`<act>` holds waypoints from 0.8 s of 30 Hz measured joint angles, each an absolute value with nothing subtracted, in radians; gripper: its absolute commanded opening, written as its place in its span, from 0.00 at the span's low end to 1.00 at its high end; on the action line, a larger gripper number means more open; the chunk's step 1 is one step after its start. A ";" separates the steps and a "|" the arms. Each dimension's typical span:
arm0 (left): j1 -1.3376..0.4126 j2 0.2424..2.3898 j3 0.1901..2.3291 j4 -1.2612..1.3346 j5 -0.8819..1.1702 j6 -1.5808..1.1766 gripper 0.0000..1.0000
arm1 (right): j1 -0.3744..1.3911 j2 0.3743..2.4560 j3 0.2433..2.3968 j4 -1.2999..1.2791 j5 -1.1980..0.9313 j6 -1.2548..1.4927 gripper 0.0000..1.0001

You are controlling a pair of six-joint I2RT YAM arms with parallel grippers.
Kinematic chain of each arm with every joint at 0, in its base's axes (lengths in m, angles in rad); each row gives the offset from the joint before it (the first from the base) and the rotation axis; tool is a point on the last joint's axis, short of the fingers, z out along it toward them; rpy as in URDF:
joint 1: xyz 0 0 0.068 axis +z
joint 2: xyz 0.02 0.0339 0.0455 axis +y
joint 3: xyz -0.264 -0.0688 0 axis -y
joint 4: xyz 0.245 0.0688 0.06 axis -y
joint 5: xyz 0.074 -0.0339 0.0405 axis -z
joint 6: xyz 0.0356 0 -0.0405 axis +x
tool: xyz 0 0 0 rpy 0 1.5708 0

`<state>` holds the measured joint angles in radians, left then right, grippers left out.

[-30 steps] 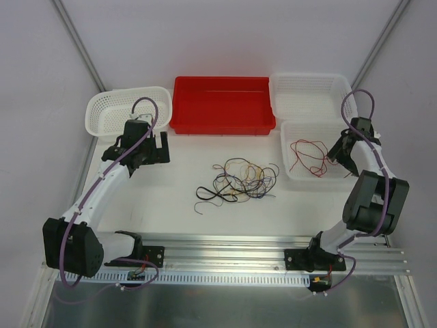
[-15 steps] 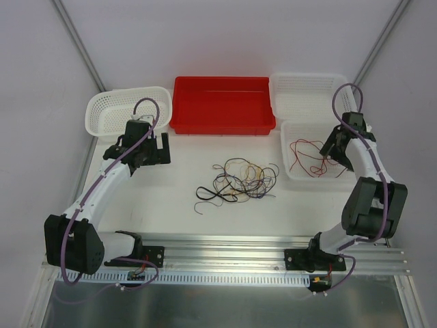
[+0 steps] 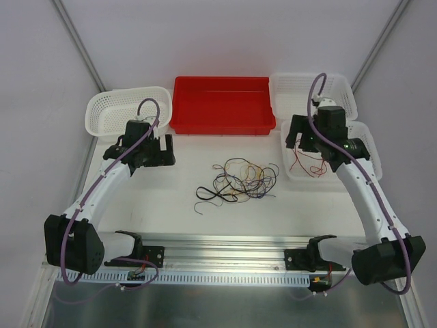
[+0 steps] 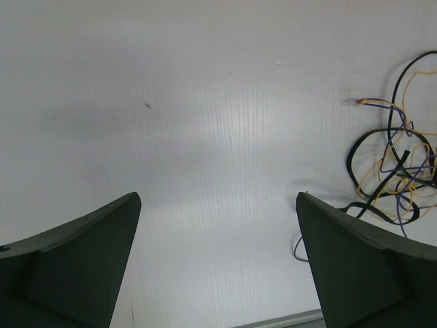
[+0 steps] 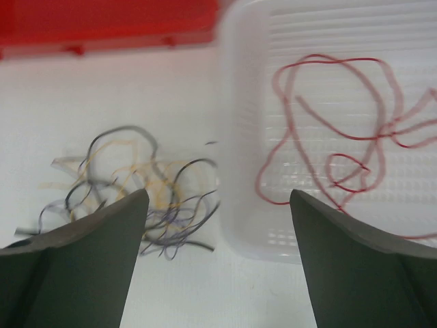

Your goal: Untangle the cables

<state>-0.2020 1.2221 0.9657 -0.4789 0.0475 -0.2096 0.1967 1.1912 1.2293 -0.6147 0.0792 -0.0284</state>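
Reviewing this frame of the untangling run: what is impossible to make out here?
- Tangle on the table: cable count and crossings. Strands are too thin in the top view, blurred in the right wrist view, and cut by the right edge in the left wrist view.
- Red cable in the near right basket: its ends. The right arm covers part from above, and the frame edge crops it in the right wrist view.

We see 2 arms of white links and black joints: the left arm [image 3: 102, 187] and the right arm [image 3: 366, 191]. A lilac hose [image 3: 147, 101] runs along each. The left pincer [image 3: 162, 149] and right pincer [image 3: 295, 134] are black, with dark grey, wedge-shaped fingers [image 4: 75, 266]. Their bases [image 3: 135, 246] are black too.
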 measured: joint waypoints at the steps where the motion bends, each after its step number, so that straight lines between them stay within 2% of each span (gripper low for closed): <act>1: -0.205 1.222 0.966 -0.480 0.064 -0.210 0.99 | 0.246 1.193 1.219 -0.594 0.043 -0.043 0.88; 4: -0.220 1.223 0.966 -0.480 0.105 -0.210 0.99 | 0.364 1.222 1.183 -0.552 -0.053 -0.090 0.84; 9: -0.250 1.223 0.966 -0.485 0.131 -0.208 0.99 | 0.519 1.378 1.155 -0.477 -0.233 -0.176 0.69; 15: -0.255 1.224 0.966 -0.485 0.121 -0.206 0.99 | 0.587 1.547 1.146 -0.411 -0.338 -0.240 0.58; 20: -0.255 1.229 0.966 -0.486 0.111 -0.203 0.99 | 0.616 1.655 1.146 -0.379 -0.388 -0.270 0.52; 23: -0.255 1.236 0.966 -0.487 0.104 -0.201 0.99 | 0.634 1.694 1.146 -0.376 -0.401 -0.282 0.36; 24: -0.255 1.238 0.966 -0.488 0.101 -0.201 0.99 | 0.640 1.700 1.146 -0.375 -0.402 -0.285 0.26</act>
<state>-0.2546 1.2381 0.9657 -0.4881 0.1013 -0.2008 0.6395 1.6997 1.1461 -0.3748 -0.4019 -0.2852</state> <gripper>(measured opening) 0.992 0.401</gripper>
